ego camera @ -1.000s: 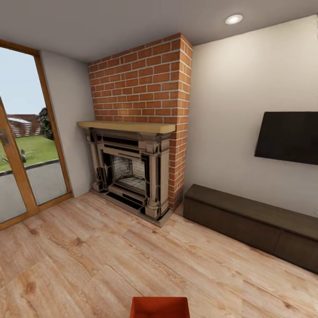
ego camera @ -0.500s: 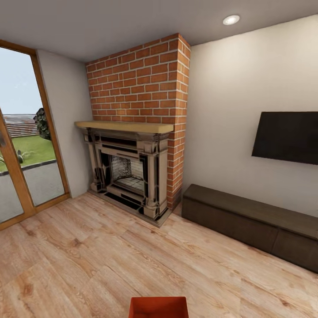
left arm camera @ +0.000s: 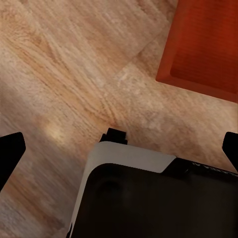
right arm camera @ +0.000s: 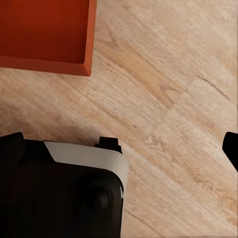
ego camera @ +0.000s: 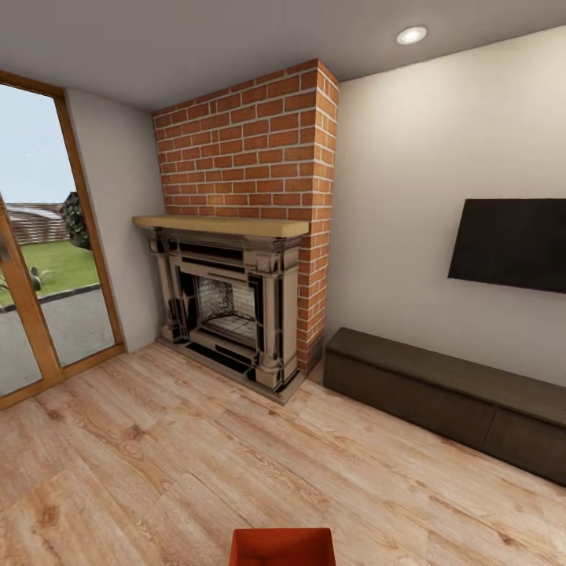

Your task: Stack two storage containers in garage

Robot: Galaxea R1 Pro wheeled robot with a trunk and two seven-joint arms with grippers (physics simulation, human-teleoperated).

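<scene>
I am in the living room. One orange-red storage container [ego camera: 283, 546] stands on the wood-plank floor at the bottom edge of the head view, cut off by the frame. The same tub shows in the left wrist view [left arm camera: 203, 44] and in the right wrist view [right arm camera: 44, 32], with its finely ribbed inside facing up. My left gripper [left arm camera: 119, 148] hangs open above the floor, well apart from the tub. My right gripper [right arm camera: 121, 144] is also open with nothing between its fingers. I see just this one container.
A red-brick fireplace [ego camera: 244, 236] with a dark surround stands ahead. A long low dark-brown bench [ego camera: 448, 401] runs along the right wall under a black TV [ego camera: 511, 244]. Glass doors [ego camera: 39, 267] are at the left. My black-and-white base [left arm camera: 148, 198] sits below both grippers.
The head view turned slightly to the right between one second and half a second ago. Since then nothing has visibly moved.
</scene>
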